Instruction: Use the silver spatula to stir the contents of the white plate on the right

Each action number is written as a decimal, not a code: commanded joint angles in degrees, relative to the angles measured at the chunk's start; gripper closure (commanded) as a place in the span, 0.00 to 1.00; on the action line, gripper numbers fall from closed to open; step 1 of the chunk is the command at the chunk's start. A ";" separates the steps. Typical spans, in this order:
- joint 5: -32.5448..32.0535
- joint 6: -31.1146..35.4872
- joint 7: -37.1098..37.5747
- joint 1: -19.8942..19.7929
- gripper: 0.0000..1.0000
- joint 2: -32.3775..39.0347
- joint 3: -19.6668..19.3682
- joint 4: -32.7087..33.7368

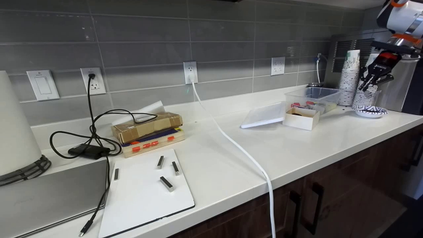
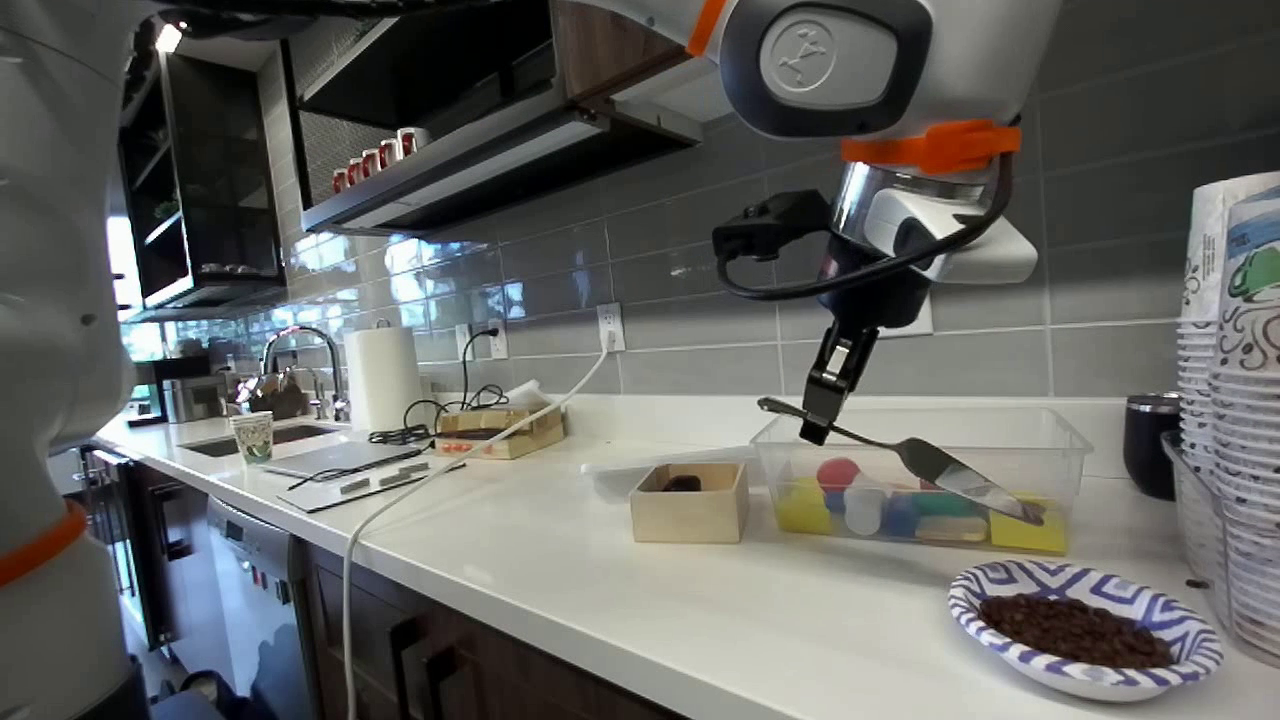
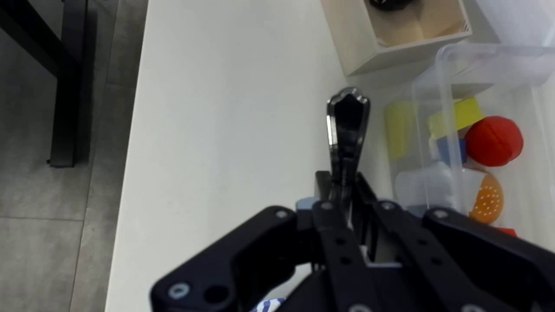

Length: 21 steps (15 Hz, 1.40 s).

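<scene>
My gripper [image 2: 820, 425] is shut on the silver spatula [image 2: 935, 464] and holds it in the air, handle end to one side and blade slanting down toward the plate. In the wrist view the fingertips [image 3: 342, 184] pinch the handle, whose end [image 3: 348, 115] points away; the blade is hidden. The white plate [image 2: 1195, 650], patterned blue-purple on its rim, sits on the counter below and beyond the blade, apart from it. It holds dark brown beans [image 2: 1075, 632]. The plate [image 1: 370, 114] also stands below the gripper [image 1: 366, 86] in an exterior view, where the spatula cannot be made out.
A clear plastic bin [image 2: 1060, 460] with colourful toys stands behind the spatula. A small wooden box [image 2: 690, 515] is beside it, with a white lid [image 1: 264, 115] leaning near. Stacked paper cups [image 2: 1200, 450] rise behind the plate. A white cable [image 1: 238, 145] crosses the counter.
</scene>
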 commanded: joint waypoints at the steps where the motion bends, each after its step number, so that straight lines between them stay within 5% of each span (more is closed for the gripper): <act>1: 5.28 -9.85 -4.11 -3.10 0.97 6.55 -0.25 7.94; 9: 8.95 -20.17 -5.30 -8.88 0.97 18.38 1.58 18.51; 21: 7.65 -17.12 0.64 -10.92 0.97 22.62 2.96 24.03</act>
